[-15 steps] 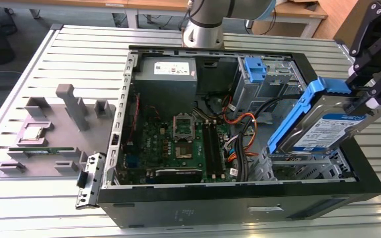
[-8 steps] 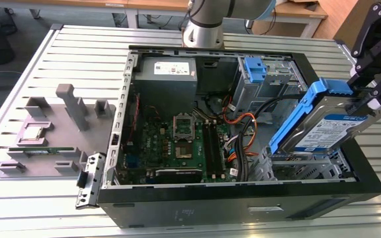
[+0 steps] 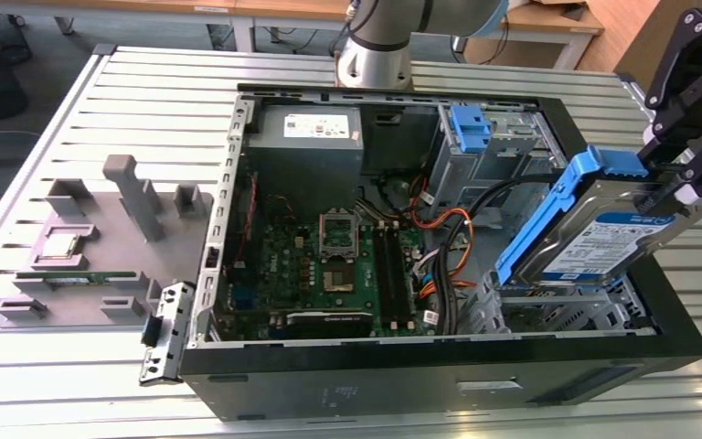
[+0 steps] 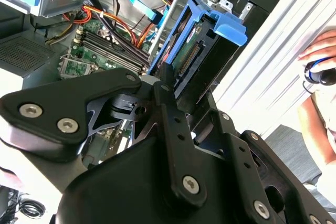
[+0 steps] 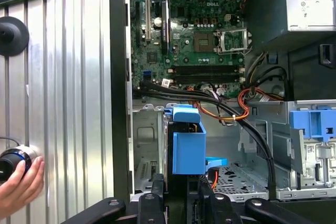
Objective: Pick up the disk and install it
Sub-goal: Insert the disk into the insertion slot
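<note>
Exterior view: the hand (image 3: 675,197) is holding the disk (image 3: 595,233) by its upper end, clamped narrow around it; the disk is hanging tilted, label facing the camera, over the metal bay (image 3: 565,302) in the corner of the open computer case (image 3: 449,352) at the exterior view's right, its lower end near the bay's top; the case is lying on the slatted counter (image 3: 143,82); in the second wrist view the black fingers (image 4: 167,87) are pinching the blue-railed disk above the metal bay.

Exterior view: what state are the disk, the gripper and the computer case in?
disk, up in the air, tilted, over the drive cage, not yet in.
gripper, shut on the disk.
computer case, lying on its side, panel off, insides showing.
</note>
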You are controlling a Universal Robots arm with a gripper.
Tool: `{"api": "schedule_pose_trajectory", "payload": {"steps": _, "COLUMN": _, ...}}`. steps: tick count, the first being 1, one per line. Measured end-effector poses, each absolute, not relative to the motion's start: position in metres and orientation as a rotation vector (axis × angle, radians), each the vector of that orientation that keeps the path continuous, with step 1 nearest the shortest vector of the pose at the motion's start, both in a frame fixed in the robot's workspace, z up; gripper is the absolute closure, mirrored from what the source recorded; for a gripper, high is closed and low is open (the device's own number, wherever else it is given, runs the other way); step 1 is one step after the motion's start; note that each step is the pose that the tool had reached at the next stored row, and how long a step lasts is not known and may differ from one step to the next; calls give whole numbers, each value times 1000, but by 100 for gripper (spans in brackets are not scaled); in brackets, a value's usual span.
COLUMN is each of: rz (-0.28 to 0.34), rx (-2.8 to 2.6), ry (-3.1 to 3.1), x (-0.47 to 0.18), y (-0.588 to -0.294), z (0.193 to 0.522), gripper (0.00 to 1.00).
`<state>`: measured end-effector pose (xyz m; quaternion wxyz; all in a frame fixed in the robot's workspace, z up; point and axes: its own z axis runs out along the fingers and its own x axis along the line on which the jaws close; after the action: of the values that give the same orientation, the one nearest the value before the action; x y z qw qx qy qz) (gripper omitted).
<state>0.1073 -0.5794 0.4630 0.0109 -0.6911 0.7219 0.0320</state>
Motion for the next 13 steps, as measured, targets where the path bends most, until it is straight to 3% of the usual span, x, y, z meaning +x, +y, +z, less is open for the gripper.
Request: {"api": "schedule_pose_trajectory", "payload": {"steps": 13, "rz": 100, "rx": -2157, "ry": 2252, "x": 110, "y": -579, "z": 459, "gripper": 65}}
